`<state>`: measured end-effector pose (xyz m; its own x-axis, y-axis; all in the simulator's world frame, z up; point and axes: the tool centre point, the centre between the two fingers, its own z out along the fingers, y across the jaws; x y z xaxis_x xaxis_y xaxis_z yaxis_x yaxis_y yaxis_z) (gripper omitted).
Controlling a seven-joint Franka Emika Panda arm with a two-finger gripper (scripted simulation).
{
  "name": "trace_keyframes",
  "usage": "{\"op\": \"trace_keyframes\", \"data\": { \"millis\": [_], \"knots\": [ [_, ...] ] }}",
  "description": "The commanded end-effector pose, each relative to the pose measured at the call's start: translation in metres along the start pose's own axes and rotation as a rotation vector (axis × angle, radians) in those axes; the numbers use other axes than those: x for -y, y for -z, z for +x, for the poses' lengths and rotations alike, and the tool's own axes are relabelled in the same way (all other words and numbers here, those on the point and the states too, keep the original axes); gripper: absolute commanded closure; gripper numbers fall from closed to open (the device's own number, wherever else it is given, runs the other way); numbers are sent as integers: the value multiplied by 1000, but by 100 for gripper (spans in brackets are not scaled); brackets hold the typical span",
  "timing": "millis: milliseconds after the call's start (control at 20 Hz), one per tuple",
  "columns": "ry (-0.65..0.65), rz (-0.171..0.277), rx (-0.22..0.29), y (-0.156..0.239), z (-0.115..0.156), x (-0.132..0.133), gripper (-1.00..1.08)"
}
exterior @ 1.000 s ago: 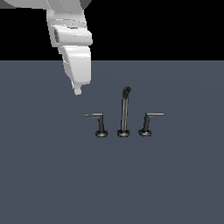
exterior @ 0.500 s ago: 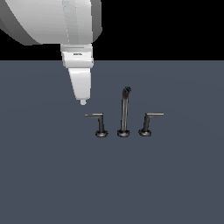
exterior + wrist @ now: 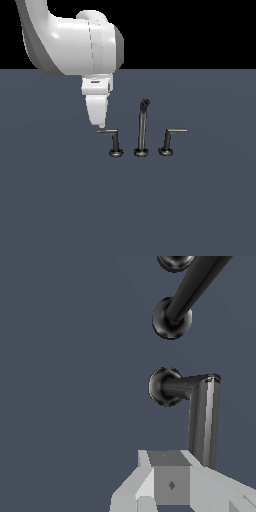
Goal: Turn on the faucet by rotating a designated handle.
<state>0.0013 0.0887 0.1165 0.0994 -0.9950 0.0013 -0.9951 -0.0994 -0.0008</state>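
The white robot pincer [image 3: 101,124] hangs right by the tip of the small dark metal L-shaped handle [image 3: 114,140]. I cannot tell if it is spread. The handle stands straight on the grey floor [image 3: 60,200], beside the tall thin dark spout [image 3: 142,127].

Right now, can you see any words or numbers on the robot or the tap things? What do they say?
None: there is no writing anywhere in either view.
The faucet, its handle and the end effector are plain, with no letters, numbers or logos.
The only clear mark is a tiny diamond shape on the end effector in the wrist view, and that is not a word.
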Motion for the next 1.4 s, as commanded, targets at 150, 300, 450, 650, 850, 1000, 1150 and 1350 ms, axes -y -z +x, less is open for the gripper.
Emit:
{"op": "trace_keyframes", "data": {
  "millis": [150, 300, 450, 650, 850, 1000, 1150, 1350],
  "knots": [
    [-61, -1, -1, -14, 7, 11, 108],
    [-76, -1, 0, -18, 9, 14, 108],
    [-79, -1, 0, -19, 9, 15, 108],
    [-78, -1, 0, -18, 7, 11, 108],
    [-78, -1, 0, -18, 0, -1, 108],
    [-78, -1, 0, -18, -6, -11, 108],
    [-79, -1, 1, -18, -12, -21, 108],
    [-87, 7, 2, -18, -5, -20, 108]
  ]
}}
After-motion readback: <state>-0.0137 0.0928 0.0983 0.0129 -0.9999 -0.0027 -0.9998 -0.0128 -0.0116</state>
